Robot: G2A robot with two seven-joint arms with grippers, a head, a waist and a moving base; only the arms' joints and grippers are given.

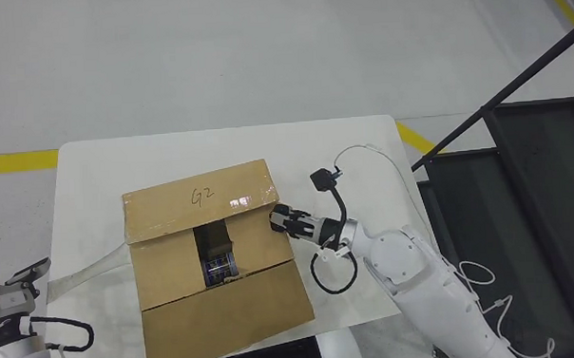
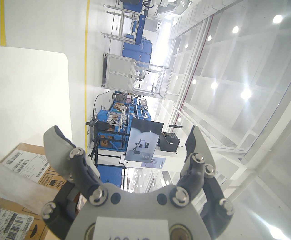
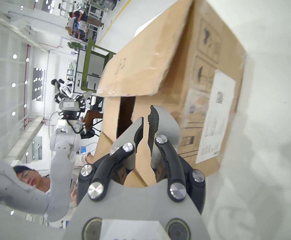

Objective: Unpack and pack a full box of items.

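A: So, where does the cardboard box [image 1: 225,309] sit?

B: Centre-left of the top view, on a white table [image 1: 97,176]. Its two short flaps [image 1: 202,196] are folded in. They leave a dark gap in the middle where packed items [image 1: 217,264] show. The box's lower edge lies close to the table edge at the bottom of the frame.

A: And the claws?

B: The right gripper [image 1: 277,217] is at the box's right side, level with the gap, touching the rim there. In the right wrist view its fingers [image 3: 163,122] are almost together, with only a thin slit between them. Whether a flap edge is caught in that slit I cannot tell. The left gripper [image 2: 126,134] is spread wide and holds nothing. It hangs at the lower left of the top view, well apart from the box.

A: What could go wrong?

B: In my judgement, mostly the box moving. Nothing steadies it, so a pull on a flap could drag or swivel the whole box towards the table edge at the bottom of the frame instead of opening it. A grip on thin cardboard could also slip off or tear the edge, which already looks ragged. A pale strip [image 1: 90,265] trails from the box's left side and might snag the left arm if it comes in.
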